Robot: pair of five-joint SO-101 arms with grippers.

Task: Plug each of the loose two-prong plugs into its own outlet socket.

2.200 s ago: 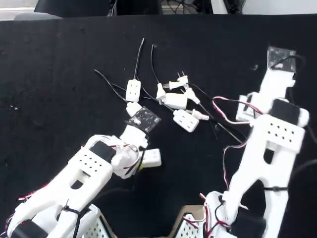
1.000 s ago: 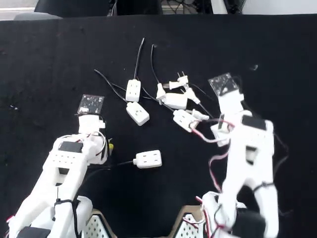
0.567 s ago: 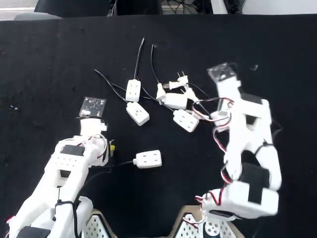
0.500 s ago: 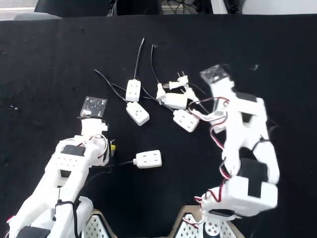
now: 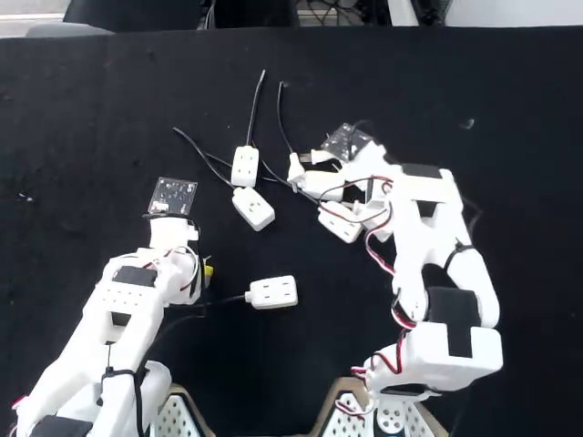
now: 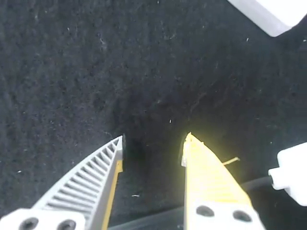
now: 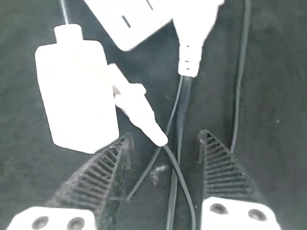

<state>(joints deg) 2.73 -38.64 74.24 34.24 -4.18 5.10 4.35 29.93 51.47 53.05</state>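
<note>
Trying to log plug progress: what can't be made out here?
High view: the right arm covers part of the plug cluster, so seating is unreadable.
Right wrist view: a socket is cut off by the frame edge.
Left wrist view: a white block is cropped at the edge; type unclear.

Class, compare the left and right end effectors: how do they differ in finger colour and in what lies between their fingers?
The left end effector has one grey and one yellow finger; the right end effector has two dark grey fingers. The left frames black table crossed low by a dark cord; the right straddles black cords beside the tail of a white plug. Both are open, holding nothing.
</note>
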